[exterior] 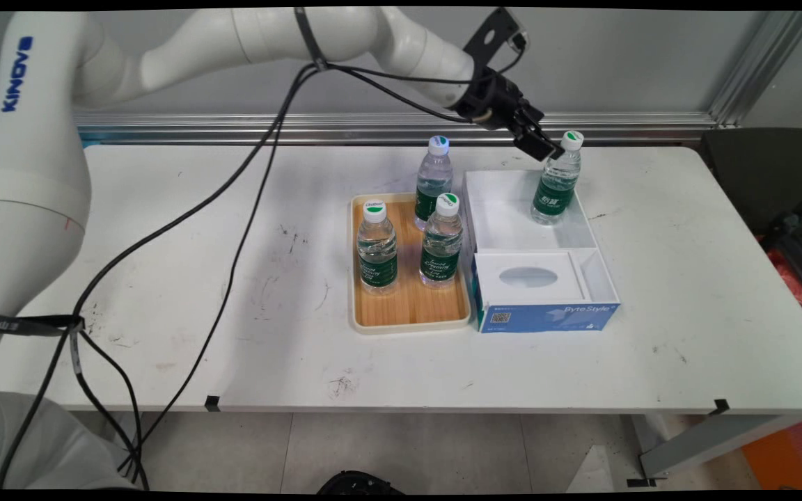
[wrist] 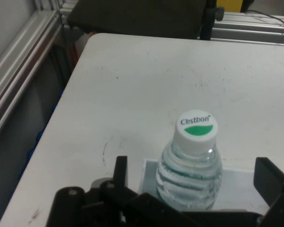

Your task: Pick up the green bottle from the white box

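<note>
Bottle (wrist: 191,170) stands upright in the far compartment of the white box (exterior: 585,221), between the spread, released jaws of the gripper (wrist: 194,184), which hold nothing; its neck points up.

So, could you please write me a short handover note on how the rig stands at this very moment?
Gripper: open, its fingers either side of a water bottle, not closed on it.
That bottle stands upright in the far compartment of the white box on the table.
Three more bottles stand upright on the wooden tray to the box's left: one at the far edge, one front left, one front right.
The box's near part holds a white insert with an oval opening.
</note>
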You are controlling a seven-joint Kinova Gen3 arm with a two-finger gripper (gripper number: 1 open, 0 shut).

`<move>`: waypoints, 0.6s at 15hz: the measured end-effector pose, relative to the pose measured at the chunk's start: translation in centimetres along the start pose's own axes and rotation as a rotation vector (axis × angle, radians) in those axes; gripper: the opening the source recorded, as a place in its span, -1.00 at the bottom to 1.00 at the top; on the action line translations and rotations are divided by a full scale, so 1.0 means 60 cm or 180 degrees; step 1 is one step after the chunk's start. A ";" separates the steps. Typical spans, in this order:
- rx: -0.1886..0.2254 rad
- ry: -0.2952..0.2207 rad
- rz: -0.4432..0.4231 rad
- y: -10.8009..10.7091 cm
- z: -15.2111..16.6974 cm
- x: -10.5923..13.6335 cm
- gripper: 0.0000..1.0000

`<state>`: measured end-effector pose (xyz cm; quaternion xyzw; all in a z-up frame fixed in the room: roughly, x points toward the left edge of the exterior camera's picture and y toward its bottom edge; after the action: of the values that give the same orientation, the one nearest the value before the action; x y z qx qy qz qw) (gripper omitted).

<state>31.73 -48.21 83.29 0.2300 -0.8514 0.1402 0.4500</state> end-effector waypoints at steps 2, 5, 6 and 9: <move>0.0000 0.0011 -0.0019 0.000 0.019 -0.003 1.00; -0.0004 0.0021 -0.0050 0.001 0.044 -0.009 1.00; -0.0005 0.0023 -0.0060 0.001 0.051 -0.011 1.00; -0.0004 0.0028 -0.0090 0.003 0.069 -0.017 1.00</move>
<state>29.22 -49.66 80.13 0.2412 -0.8461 0.1343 0.4559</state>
